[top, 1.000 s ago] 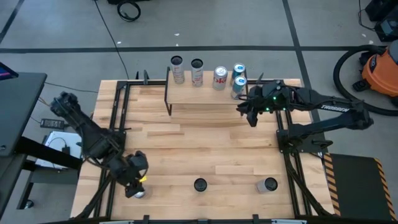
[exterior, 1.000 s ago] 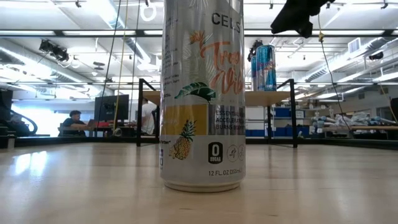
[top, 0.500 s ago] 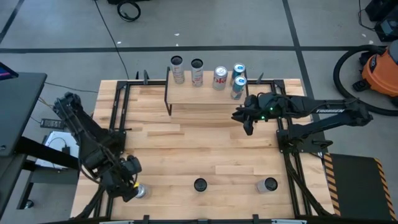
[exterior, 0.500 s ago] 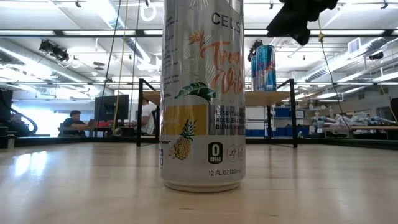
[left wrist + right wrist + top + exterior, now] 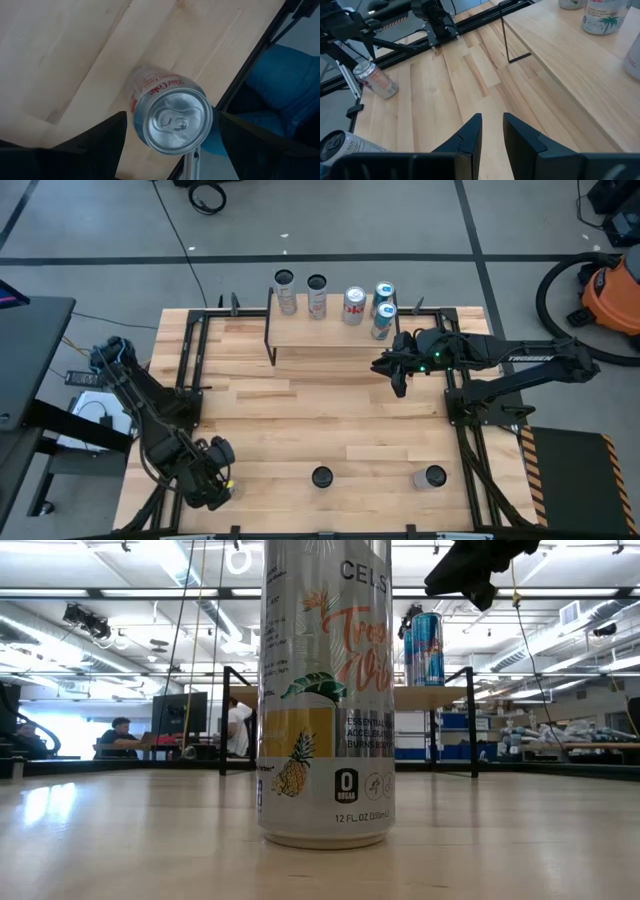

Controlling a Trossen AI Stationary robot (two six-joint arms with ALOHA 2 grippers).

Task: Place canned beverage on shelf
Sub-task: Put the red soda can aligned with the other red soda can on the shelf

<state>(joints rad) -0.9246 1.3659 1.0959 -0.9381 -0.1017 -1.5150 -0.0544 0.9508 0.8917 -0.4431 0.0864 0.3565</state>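
Note:
A silver Diet Coke can stands upright on the table near its near-left corner. My left gripper hangs open above it, pointing steeply down. Its fingers are still a little above the can's top. In the high view the gripper hides the can. The shelf stands at the far side with several cans on its wooden top. My right gripper is shut and holds nothing, in the air just in front of the shelf's right end.
Two more cans stand near the table's near edge, one in the middle and one to the right. The middle one fills the low view. Black frame rails run along the table's left and right sides.
My left gripper has sunk and moved toward the near-left corner, turning as it went. It now stands over the Diet Coke can and covers it in the high view. My right gripper has dropped a little and drawn slightly away from the shelf, staying shut.

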